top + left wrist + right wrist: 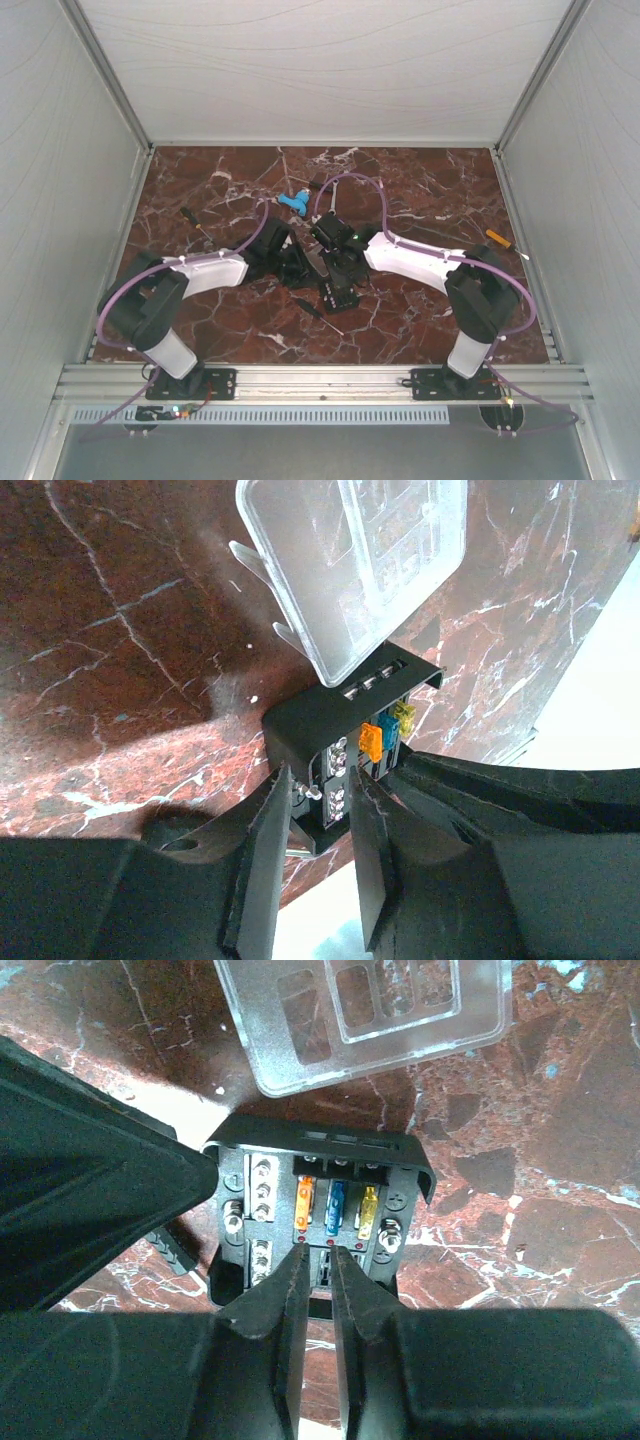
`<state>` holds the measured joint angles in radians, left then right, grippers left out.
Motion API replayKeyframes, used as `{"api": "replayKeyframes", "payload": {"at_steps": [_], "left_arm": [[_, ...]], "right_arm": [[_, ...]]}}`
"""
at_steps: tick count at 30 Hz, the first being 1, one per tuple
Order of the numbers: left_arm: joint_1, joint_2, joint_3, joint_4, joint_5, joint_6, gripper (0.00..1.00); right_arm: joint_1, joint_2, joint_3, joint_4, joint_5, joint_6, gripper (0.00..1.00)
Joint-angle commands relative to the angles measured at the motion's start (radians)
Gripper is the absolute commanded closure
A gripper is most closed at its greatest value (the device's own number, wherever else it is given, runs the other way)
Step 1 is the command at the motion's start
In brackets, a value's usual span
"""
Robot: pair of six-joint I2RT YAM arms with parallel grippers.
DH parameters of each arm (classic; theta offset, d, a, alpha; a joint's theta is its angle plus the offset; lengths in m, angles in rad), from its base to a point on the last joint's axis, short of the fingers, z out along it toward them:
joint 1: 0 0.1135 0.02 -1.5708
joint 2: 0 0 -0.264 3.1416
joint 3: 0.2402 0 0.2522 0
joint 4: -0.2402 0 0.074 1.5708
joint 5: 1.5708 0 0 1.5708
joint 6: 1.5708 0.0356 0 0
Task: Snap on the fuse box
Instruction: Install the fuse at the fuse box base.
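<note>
Red-brown marble table [420, 320] carries the fuse box [320, 1190], open face up. Left gripper [320, 790] and right gripper [320, 1255] both sit narrow-jawed, the left at its left end, the right over it; grip cannot be told. Clear lid [370, 1020] lies off, just beyond its far edge.

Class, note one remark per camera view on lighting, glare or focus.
Top external: soft, even light on the marble table. Left wrist: clear lid glares white, right edge of the picture overexposed. Right wrist: fuse box sharp, right gripper's fingers dark and blurred.
</note>
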<state>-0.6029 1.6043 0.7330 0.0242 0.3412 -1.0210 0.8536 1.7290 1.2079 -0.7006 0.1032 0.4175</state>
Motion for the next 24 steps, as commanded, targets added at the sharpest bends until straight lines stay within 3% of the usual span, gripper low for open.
{"api": "replayKeyframes", "payload": {"at_steps": [1,11,24], "left_arm": [[0.003,0.006,0.029,0.0,0.028,0.02,0.69],[0.003,0.052,0.04,0.012,0.056,0.033,0.7],[0.004,0.057,0.036,0.013,0.064,0.036,0.73]], "right_arm": [[0.005,0.011,0.041,0.01,-0.017,0.039,0.89],[0.008,0.06,0.069,0.004,-0.026,0.053,0.9],[0.011,0.121,0.079,-0.083,-0.008,0.046,1.0]]}}
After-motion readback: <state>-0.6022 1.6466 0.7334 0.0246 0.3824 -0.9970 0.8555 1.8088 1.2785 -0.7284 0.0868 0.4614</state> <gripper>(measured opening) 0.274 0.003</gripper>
